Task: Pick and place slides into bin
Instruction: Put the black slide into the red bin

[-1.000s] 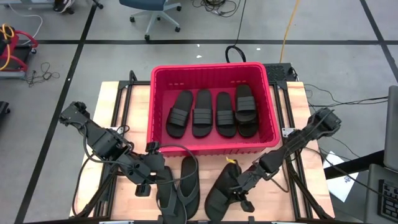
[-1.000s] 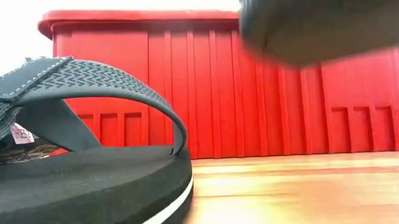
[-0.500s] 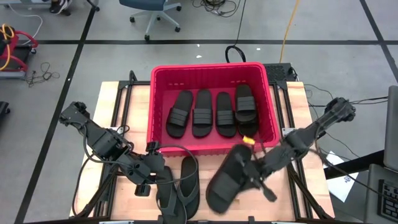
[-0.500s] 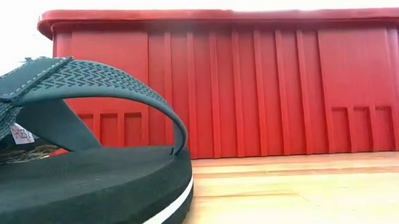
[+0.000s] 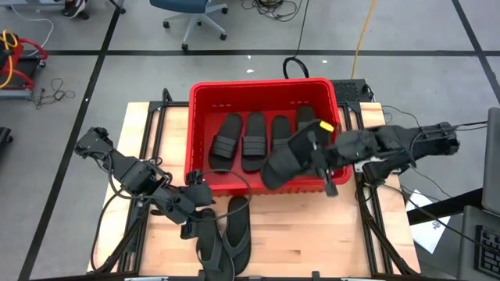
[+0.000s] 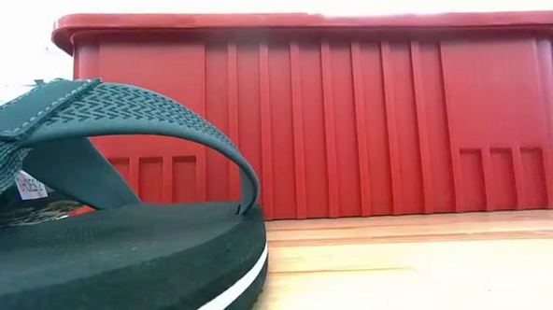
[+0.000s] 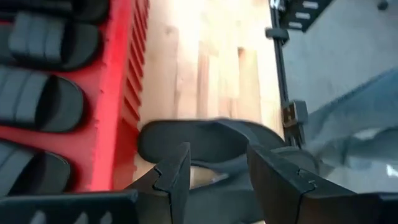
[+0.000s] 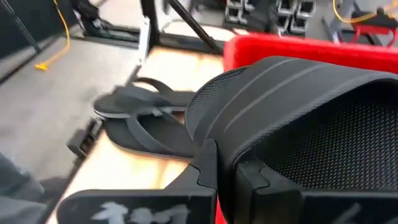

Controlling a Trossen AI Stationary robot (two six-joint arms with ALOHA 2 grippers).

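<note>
The red bin [image 5: 266,84] stands at the table's far middle and holds several black slides [image 5: 254,140] lying side by side on its floor. My right gripper [image 5: 316,152] is shut on another black slide [image 5: 283,160] above the bin's near right part. Two black thong sandals [image 5: 226,238] lie on the table in front of the bin; one fills the low view's left [image 6: 121,227]. My left gripper [image 5: 197,212] is open at their far left end. In its wrist view the gripper [image 7: 217,177] has the sandals lying crosswise beyond both fingertips; I cannot tell whether it touches them. My right gripper pinches the slide between its two fingers at the slide's side, where the wide ribbed strap meets the sole [image 8: 227,146]. The fingers come level from the table's right. The slide is lifted clear and tilted, over the bin's near wall [image 5: 258,187].
Bare wooden table [image 5: 312,242] lies in front of the bin, right of the thong sandals. Black frame rails run along both table sides. The bin's ribbed near wall [image 6: 350,124] fills the low view. An office chair [image 5: 191,12] stands on the floor beyond the table.
My right gripper has lifted the slide off the table's near right part. It has carried it up and toward the far edge, over the bin's near wall. The slide has tipped on the way. My left gripper has shifted slightly toward the bin.
</note>
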